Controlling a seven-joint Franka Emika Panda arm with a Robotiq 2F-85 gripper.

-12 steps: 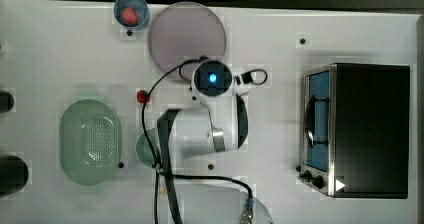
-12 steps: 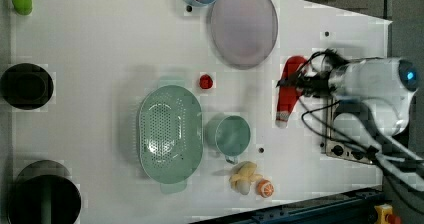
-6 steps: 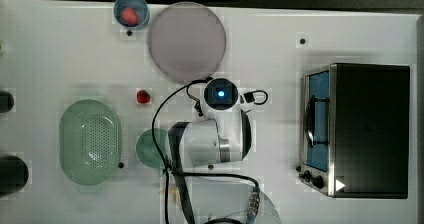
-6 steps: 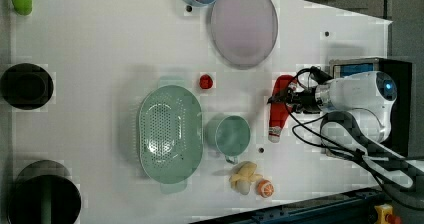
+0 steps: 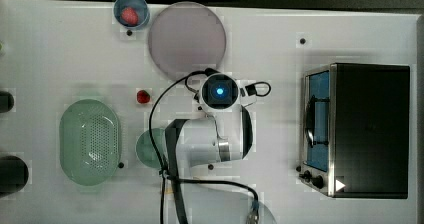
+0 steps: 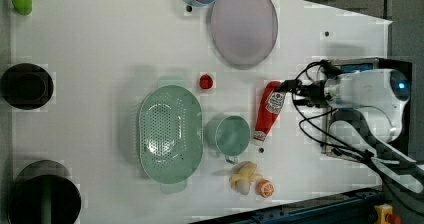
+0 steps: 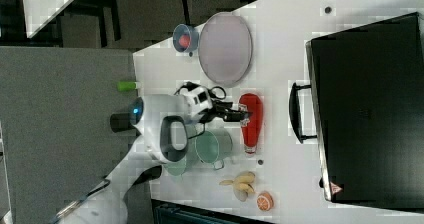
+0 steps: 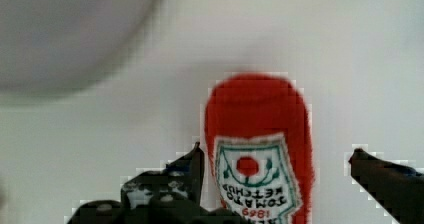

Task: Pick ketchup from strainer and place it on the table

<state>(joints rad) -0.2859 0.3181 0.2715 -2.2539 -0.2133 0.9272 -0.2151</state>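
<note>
The ketchup lies flat on the white table, between the round green cup and the arm; in the right view the ketchup rests beside the black appliance's handle. My gripper is open, and its dark fingers stand on either side of the bottle's labelled body, with a clear gap on one side. In the left view the gripper hangs over the bottle's broad end. The pale green strainer sits with nothing in it at the top view's left.
A lilac plate and a blue bowl stand at the top view's upper edge, a small red strawberry near the strainer. A black and silver oven occupies the top view's right. A banana and an orange half lie by the cup.
The ketchup came toward the left view's lower left and now rests on the table. The jaws have spread wide and let go of it.
</note>
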